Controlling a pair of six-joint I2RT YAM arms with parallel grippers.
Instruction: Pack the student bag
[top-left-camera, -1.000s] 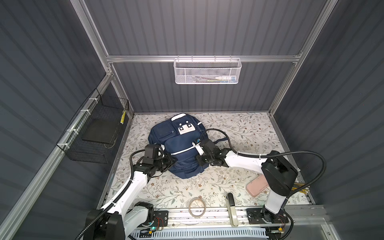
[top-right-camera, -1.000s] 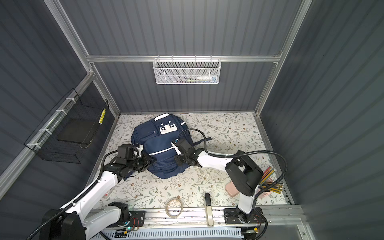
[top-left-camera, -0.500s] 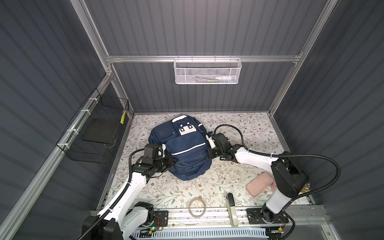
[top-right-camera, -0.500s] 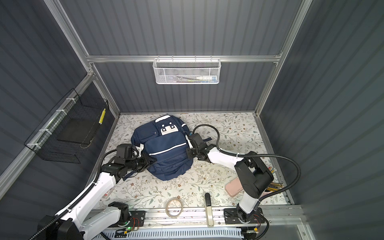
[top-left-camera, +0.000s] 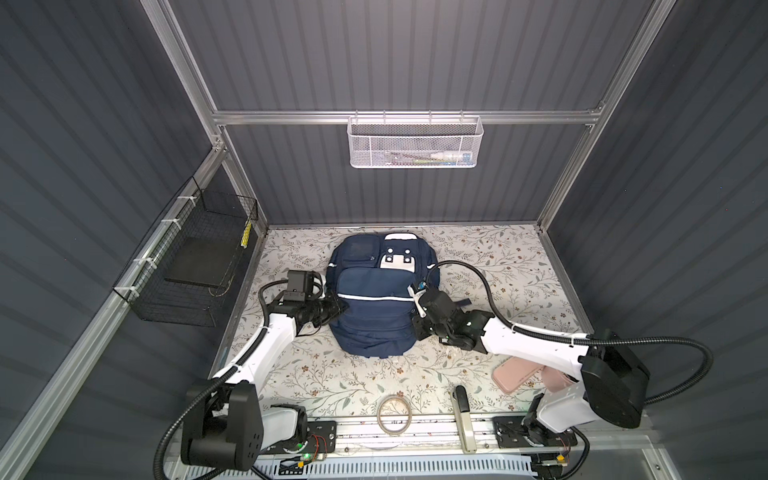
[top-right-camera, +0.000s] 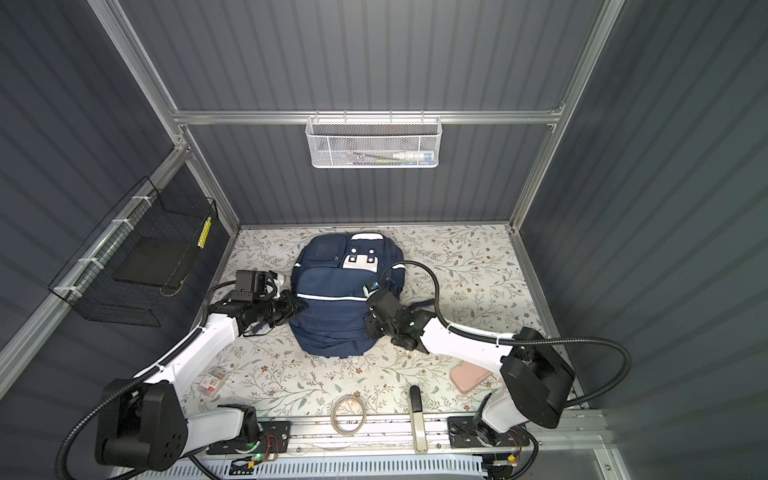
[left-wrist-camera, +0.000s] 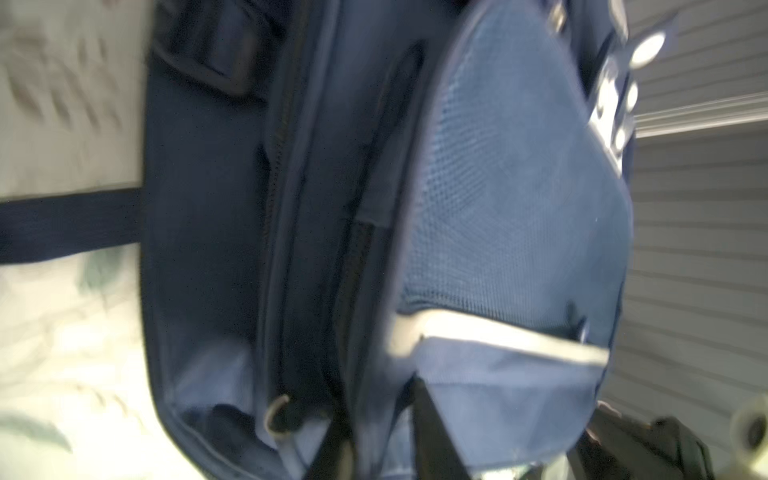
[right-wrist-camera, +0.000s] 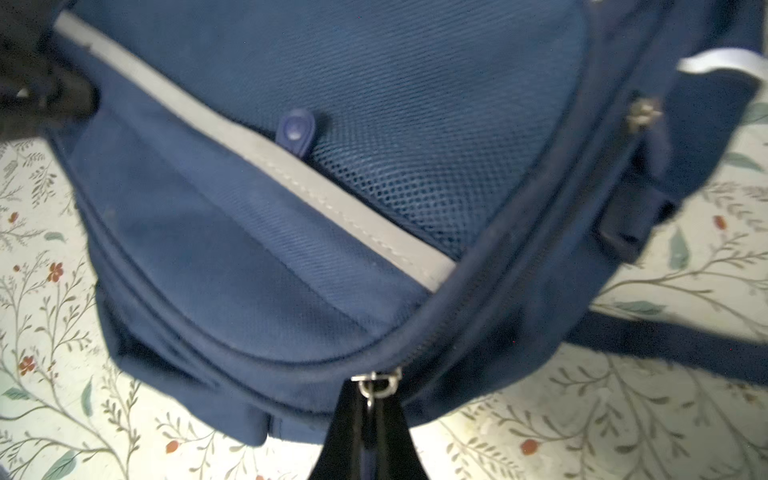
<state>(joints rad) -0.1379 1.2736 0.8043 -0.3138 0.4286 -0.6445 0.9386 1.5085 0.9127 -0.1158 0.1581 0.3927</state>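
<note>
Grey walls (top-left-camera: 374, 62) ring the flowery counter (top-left-camera: 498, 257); left gripper (top-left-camera: 341, 307) jaws spread, right gripper (right-wrist-camera: 368, 409) jaws pinch a zip pull (right-wrist-camera: 376, 386) on the student bag (top-left-camera: 374, 320).

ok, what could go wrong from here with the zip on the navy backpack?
1. The right tool is shut on the metal zipper pull, but the left tool looks open beside the large navy blue fabric backpack; unbraced, the bag may slide rather than unzip.
2. The flat pink pencil case lies partly under the right arm; a sweep could knock it.
</note>
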